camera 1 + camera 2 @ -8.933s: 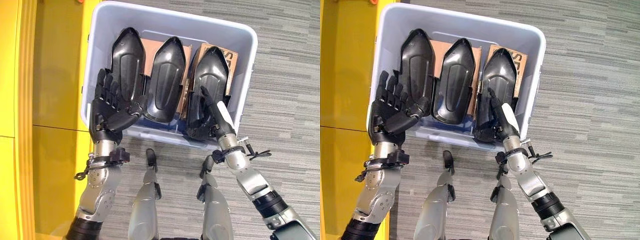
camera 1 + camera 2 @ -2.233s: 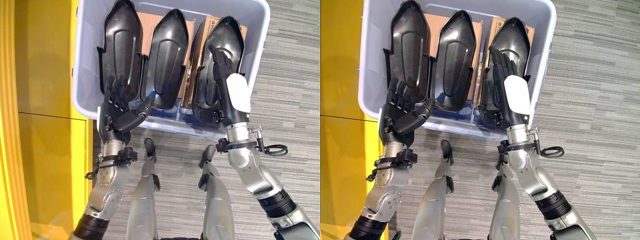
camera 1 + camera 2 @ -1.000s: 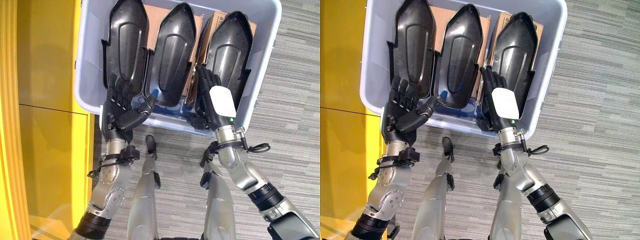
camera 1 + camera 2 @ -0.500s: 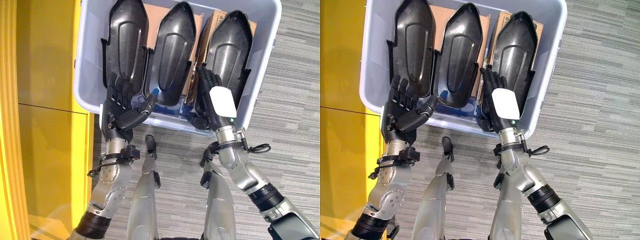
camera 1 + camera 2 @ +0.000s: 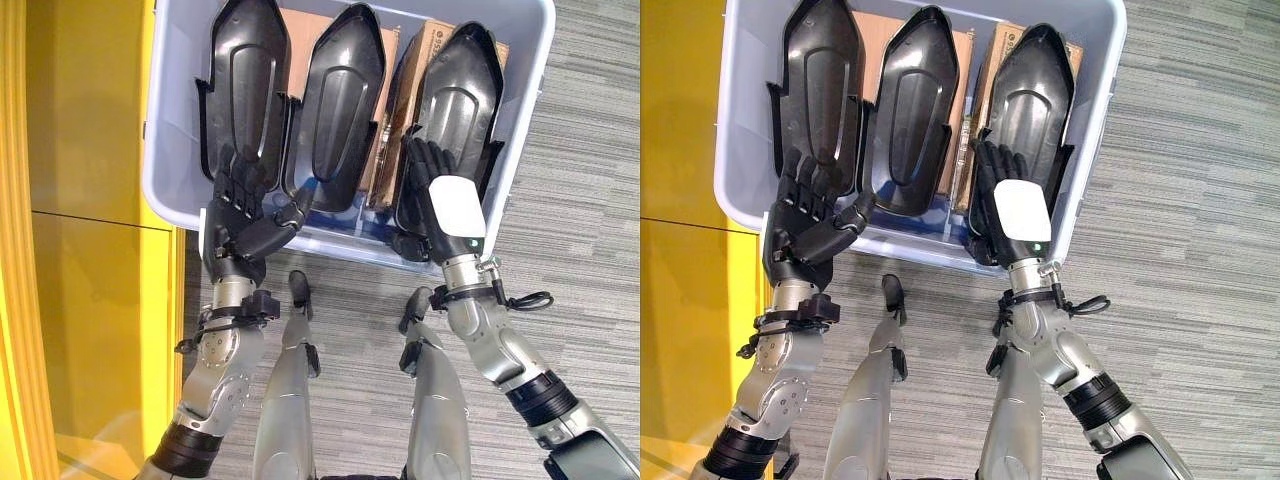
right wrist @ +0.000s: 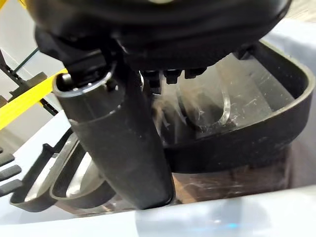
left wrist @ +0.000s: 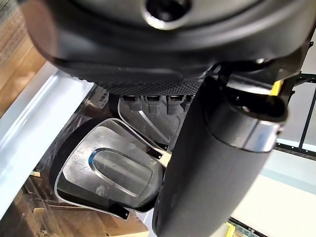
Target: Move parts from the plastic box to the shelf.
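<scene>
A pale plastic box (image 5: pixel 165 130) on the floor holds three glossy black shell parts side by side: a left part (image 5: pixel 245 90), a middle part (image 5: pixel 340 100) and a right part (image 5: pixel 460 90). My left hand (image 5: pixel 235 215) lies with straight fingers on the left part's near end, its thumb (image 7: pixel 212 163) stretched towards the middle part. My right hand (image 5: pixel 440 200), with a white cover on its back, rests flat with straight fingers on the right part's near end. Past the right thumb (image 6: pixel 118 143), the right part's rim (image 6: pixel 247 128) shows in the right wrist view.
Brown cardboard boxes (image 5: pixel 430 40) stand behind the parts inside the plastic box. A yellow shelf surface (image 5: pixel 90 200) runs along the left, close to the box's left wall. Grey striped carpet (image 5: pixel 580 200) spreads to the right.
My right hand has slid slightly to the right, over the right part's near end. The left hand has stayed in place.
</scene>
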